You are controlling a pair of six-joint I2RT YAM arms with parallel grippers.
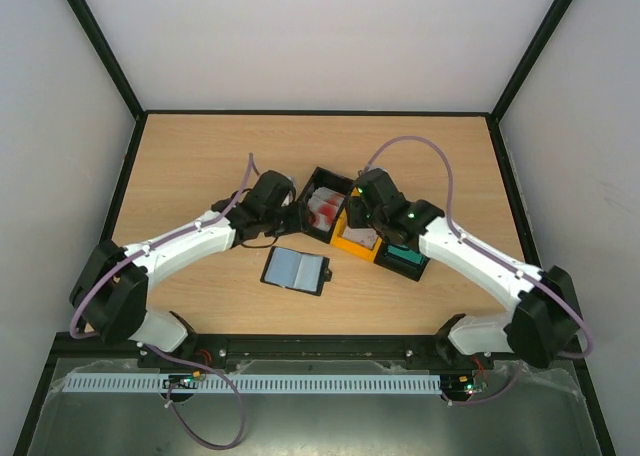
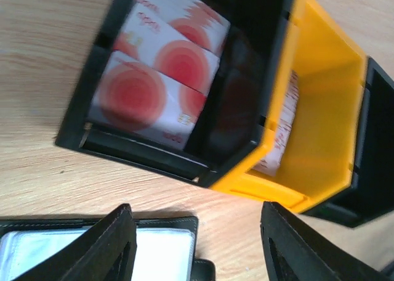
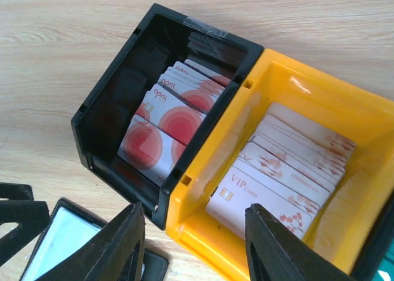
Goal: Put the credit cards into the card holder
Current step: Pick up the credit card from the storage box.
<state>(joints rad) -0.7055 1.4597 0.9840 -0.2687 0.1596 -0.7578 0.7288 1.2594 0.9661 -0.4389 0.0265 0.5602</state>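
The right end effector (image 3: 196, 247) hangs part open, empty — red cards (image 3: 165, 128) in the black bin (image 3: 101, 105) just ahead-left, beige cards (image 3: 289, 170) ahead-right. The holder (image 3: 58, 244) lies open beside one finger; the left end effector (image 2: 197, 247) hangs empty too, equally near.

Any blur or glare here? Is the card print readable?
Left wrist: soft focus, red-and-white cards slightly smeared. Right wrist: sharp, "VIP" readable on the beige cards, small glare on the yellow bin wall. Top external: even light, print too small to read.
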